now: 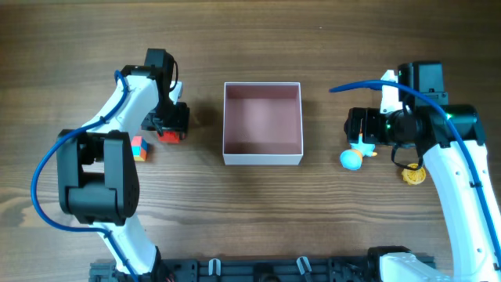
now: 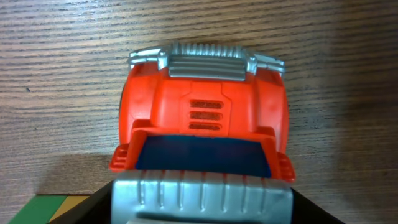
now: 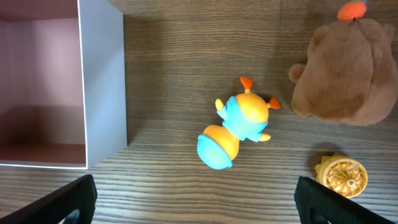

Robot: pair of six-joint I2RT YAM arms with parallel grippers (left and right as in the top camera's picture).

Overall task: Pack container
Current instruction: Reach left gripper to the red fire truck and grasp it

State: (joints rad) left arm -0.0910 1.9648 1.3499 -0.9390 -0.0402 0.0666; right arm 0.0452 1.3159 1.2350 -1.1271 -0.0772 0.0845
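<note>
The container point(image 1: 262, 159) is a square white-walled box with a dull pink inside at the table's middle; its wall also shows in the right wrist view point(image 3: 102, 87). My left gripper point(image 1: 169, 124) is left of it, part open around a red toy truck point(image 1: 170, 135). In the left wrist view the truck point(image 2: 205, 106) rests on the wood, its silver end between the black fingers point(image 2: 199, 208). My right gripper point(image 1: 362, 129) is right of the container, open and empty point(image 3: 196, 205), above a blue and orange duck toy point(image 3: 239, 127) lying on the table point(image 1: 352, 159).
A multicoloured cube point(image 1: 139, 147) lies just left of the truck; its corner shows in the left wrist view point(image 2: 37, 210). A brown plush bear point(image 3: 348, 68) and a yellow round toy point(image 3: 341, 176) point(image 1: 413, 174) lie right of the duck.
</note>
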